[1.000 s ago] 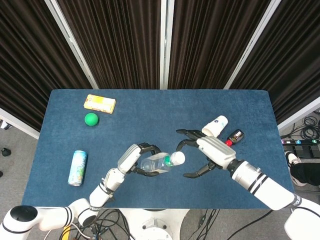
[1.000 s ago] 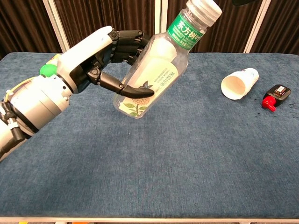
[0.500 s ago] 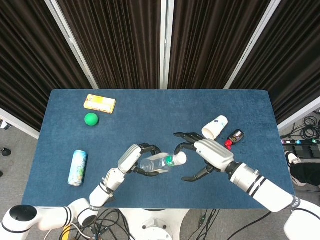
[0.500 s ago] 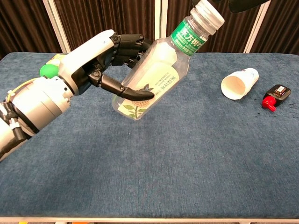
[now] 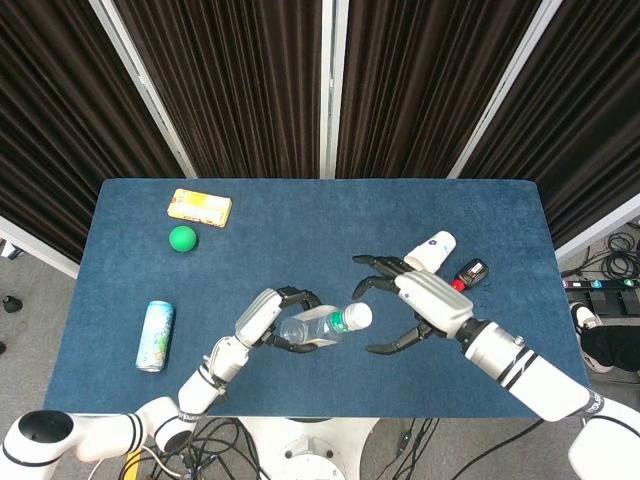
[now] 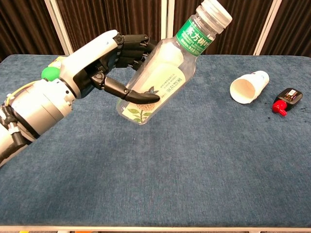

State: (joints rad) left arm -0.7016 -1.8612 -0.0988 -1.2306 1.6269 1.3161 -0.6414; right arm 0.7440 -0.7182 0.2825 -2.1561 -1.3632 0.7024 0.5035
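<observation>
Left hand [image 6: 104, 65] grips a clear plastic bottle with green label band and white screw cap [image 6: 163, 73], fingers wrapped round the lower body, thumb across the front; bottle is lifted off the blue cloth-covered table [image 6: 194, 174], tilted w/ cap pointing to upper right of the chest view; in the head view the same bottle [image 5: 322, 325] sits at centre-bottom of frame, cap aimed toward the right hand.

Right hand [image 5: 420, 300] is centre-right in the head view, fingers spread apart, holding nothing; fingertips near the cap but apart from it, as far as the pic shows; not seen in the chest view.

Handling, as a judgement: bottle looks empty or nearly so, hence light; thin walls prob. give under a hard squeeze; smooth plastic, so somewhat slippery; best hold is mid-body or the stiffer neck just below the cap; cap is ridged, good for a fingertip pinch.

Other things: white paper cup lying on its side [image 6: 249, 86] at right of chest view, small black and red object [image 6: 286, 99] just beside it; green ball [image 5: 182, 238] and yellow rectangular packet [image 5: 199, 207] upper left of head view; teal drink can lying on its side [image 5: 156, 336] at left edge.
</observation>
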